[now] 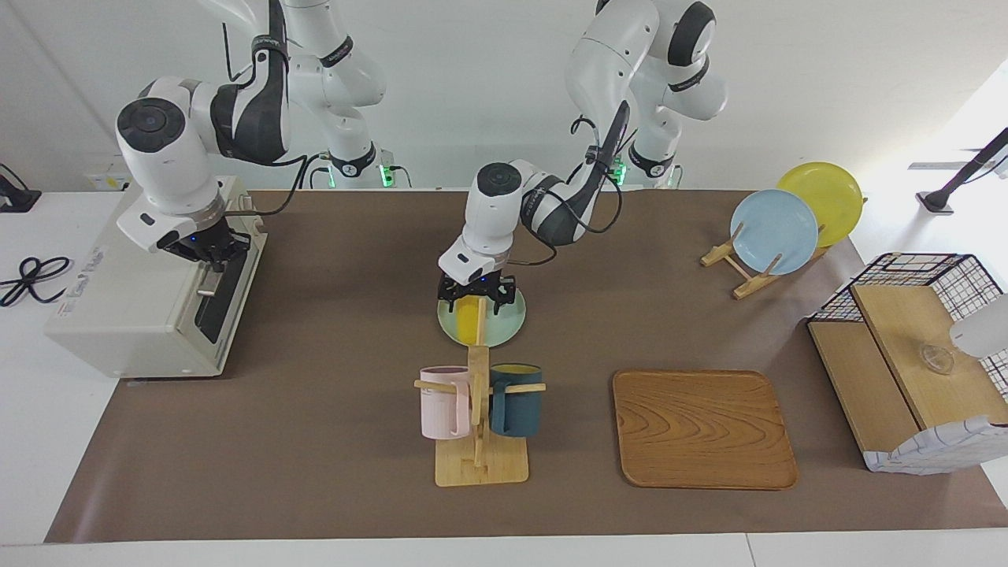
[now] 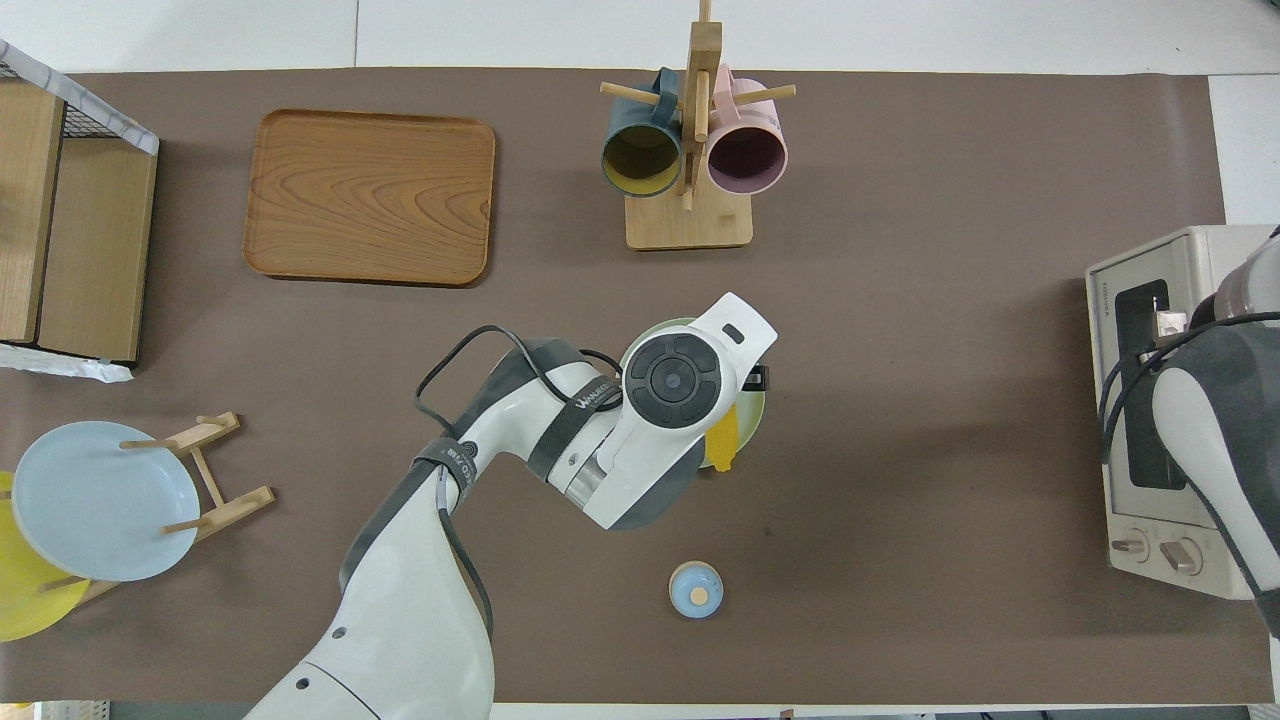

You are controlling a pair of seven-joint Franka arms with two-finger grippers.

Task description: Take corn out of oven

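Note:
The yellow corn (image 1: 471,321) lies on a pale green plate (image 1: 508,323) in the middle of the table, outside the oven; it also shows in the overhead view (image 2: 722,442). My left gripper (image 1: 477,298) hangs open just over the corn, not holding it. The cream-white oven (image 1: 134,307) stands at the right arm's end of the table, and its dark glass door (image 1: 224,295) is shut. My right gripper (image 1: 209,248) is at the top edge of that door. In the overhead view the left wrist hides the left gripper.
A mug rack (image 1: 478,465) with a pink and a dark blue mug stands just farther from the robots than the plate. A wooden tray (image 1: 703,429), a plate rack (image 1: 776,228), a wire-frame wooden shelf (image 1: 913,354) and a small blue knob-like thing (image 2: 696,589) are also there.

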